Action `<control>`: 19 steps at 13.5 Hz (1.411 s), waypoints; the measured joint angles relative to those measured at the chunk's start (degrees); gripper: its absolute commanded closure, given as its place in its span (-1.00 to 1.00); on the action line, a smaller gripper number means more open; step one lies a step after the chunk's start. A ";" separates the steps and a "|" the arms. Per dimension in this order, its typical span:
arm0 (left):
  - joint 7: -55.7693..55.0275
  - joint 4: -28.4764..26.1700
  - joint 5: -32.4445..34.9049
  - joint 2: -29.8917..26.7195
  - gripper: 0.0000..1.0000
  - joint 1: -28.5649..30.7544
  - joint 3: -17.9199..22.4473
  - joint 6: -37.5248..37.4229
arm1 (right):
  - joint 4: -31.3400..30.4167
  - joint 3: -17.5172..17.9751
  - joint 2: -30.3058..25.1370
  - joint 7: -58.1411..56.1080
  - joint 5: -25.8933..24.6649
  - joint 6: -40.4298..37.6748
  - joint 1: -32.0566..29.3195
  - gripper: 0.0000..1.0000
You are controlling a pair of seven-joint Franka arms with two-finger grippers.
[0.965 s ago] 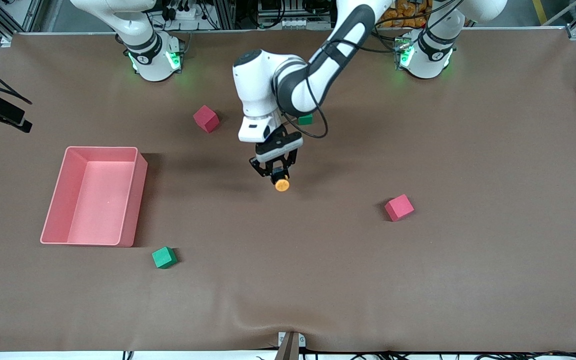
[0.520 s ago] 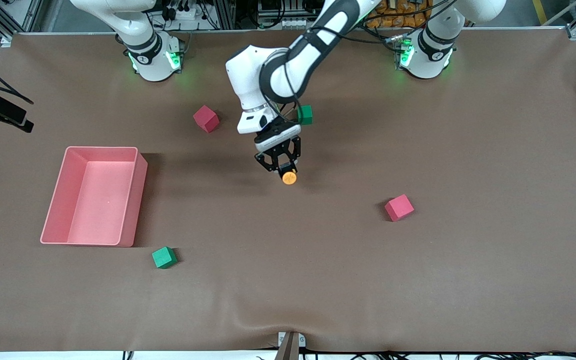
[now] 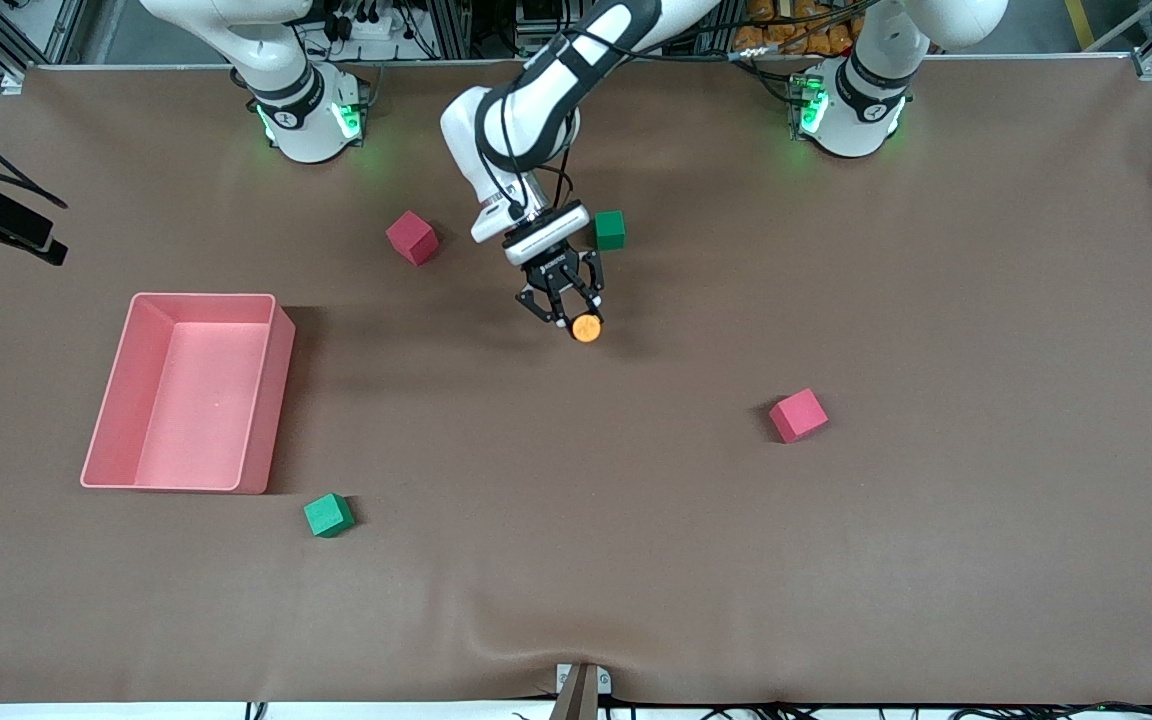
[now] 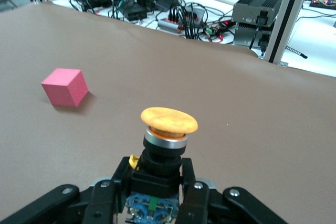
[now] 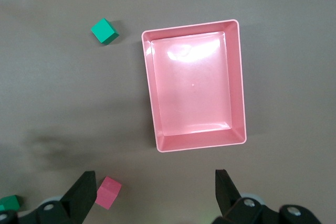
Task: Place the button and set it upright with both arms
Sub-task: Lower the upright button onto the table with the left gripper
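Holding the small orange-capped black push-button (image 4: 164, 145) above mid-bench, left gripper (image 3: 565, 312) fingers clamp its body; right gripper (image 5: 155, 195) hangs open over the pink plastic tray (image 5: 240, 98). Grip looks shallow, probably; tilted release topples it.

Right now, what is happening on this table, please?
The left gripper holds the button by its dark body, orange cap outward, over the middle of the table, between a red cube and a green cube. The right gripper waits open, high above the pink tray, which holds nothing.
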 measured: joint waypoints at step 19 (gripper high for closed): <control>-22.47 1.71 19.52 15.61 1.00 -4.15 0.30 -6.08 | 0.00 0.04 0.00 0.00 -1.36 -1.11 0.62 -1.00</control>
